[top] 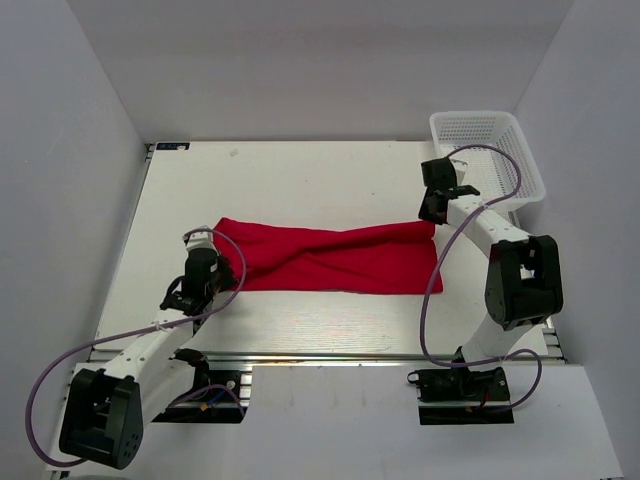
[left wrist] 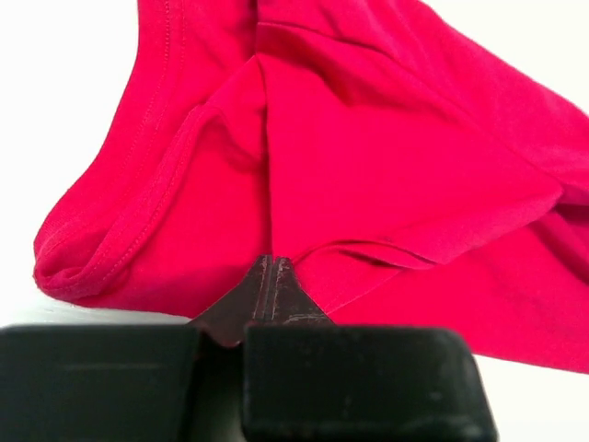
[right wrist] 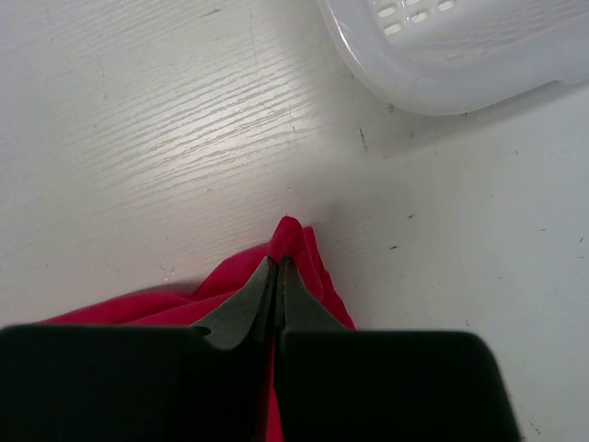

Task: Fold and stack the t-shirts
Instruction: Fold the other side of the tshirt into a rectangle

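Note:
The red t-shirt (top: 330, 258) lies folded into a long band across the middle of the table. My left gripper (top: 212, 250) is at its left end. In the left wrist view the fingers (left wrist: 270, 267) are pressed together, and the shirt's (left wrist: 386, 166) creases run into the tips. My right gripper (top: 430, 216) is at the shirt's right end. In the right wrist view it (right wrist: 279, 267) is shut on a corner of the shirt (right wrist: 299, 241), which pokes out past the tips just above the table.
A white mesh basket (top: 487, 155) stands at the back right, just behind the right gripper; its rim shows in the right wrist view (right wrist: 442, 83). White walls enclose the table on the left, back and right.

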`<state>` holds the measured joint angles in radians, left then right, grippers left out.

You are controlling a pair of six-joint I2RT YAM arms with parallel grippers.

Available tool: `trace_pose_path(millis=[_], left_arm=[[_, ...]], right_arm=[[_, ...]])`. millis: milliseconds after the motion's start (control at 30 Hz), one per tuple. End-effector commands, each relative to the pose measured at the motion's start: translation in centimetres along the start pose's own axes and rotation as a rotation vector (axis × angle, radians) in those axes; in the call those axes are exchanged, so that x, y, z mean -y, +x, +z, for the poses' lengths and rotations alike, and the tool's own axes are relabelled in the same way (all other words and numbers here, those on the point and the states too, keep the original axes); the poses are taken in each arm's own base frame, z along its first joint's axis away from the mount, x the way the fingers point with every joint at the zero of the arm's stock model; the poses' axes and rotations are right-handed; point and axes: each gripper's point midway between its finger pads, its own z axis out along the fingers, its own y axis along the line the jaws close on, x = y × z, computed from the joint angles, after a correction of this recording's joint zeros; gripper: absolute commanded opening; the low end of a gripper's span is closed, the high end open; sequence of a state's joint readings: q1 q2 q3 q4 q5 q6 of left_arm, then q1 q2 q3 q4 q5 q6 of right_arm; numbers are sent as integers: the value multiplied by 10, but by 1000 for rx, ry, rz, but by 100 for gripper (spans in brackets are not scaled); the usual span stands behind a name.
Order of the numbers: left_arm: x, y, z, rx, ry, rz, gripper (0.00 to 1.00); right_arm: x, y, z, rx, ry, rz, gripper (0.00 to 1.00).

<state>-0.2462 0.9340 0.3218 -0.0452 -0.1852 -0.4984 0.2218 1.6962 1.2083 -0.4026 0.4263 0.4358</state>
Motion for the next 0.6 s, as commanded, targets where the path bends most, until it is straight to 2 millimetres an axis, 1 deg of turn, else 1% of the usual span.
trace_pose_path(millis=[0, 67, 167, 200, 233, 267, 300, 333, 367, 433, 467, 500, 533, 567], left_arm=[[3, 3, -5, -7, 24, -21, 0], [4, 6, -5, -13, 31, -21, 0], [4, 6, -5, -13, 31, -32, 0], [4, 8, -4, -21, 27, -42, 0], [1, 14, -3, -42, 15, -38, 0], [0, 16, -4, -50, 10, -37, 0], [-4, 25, -2, -85, -11, -53, 0], [-4, 30, -2, -105, -13, -59, 0], [-4, 30, -2, -116, -20, -66, 9], [-6, 34, 0, -140, -34, -62, 18], [-6, 34, -1, -154, -43, -59, 32], [-5, 32, -1, -158, -45, -58, 37], [-8, 33, -1, -168, -67, -63, 48], [-4, 26, -2, -162, -63, -64, 74]], right_arm=[[4, -15, -20, 39, -22, 12, 0], [2, -17, -24, 38, -37, 13, 0], [7, -4, -22, 5, -26, 9, 0], [6, -2, -21, 6, -28, 12, 0], [6, 3, -19, -2, -26, 15, 0], [9, 13, -15, -19, -19, 15, 0], [10, 16, -13, -25, -13, 21, 0], [13, 23, -9, -38, -8, 25, 0], [16, 31, -5, -49, 10, 40, 0], [21, 44, -2, -74, 36, 46, 0], [32, 51, 0, -71, 83, 48, 3], [35, 53, -1, -65, 100, 94, 5], [44, 59, -1, -62, 132, 102, 10], [50, 66, -1, -67, 159, 116, 19]])
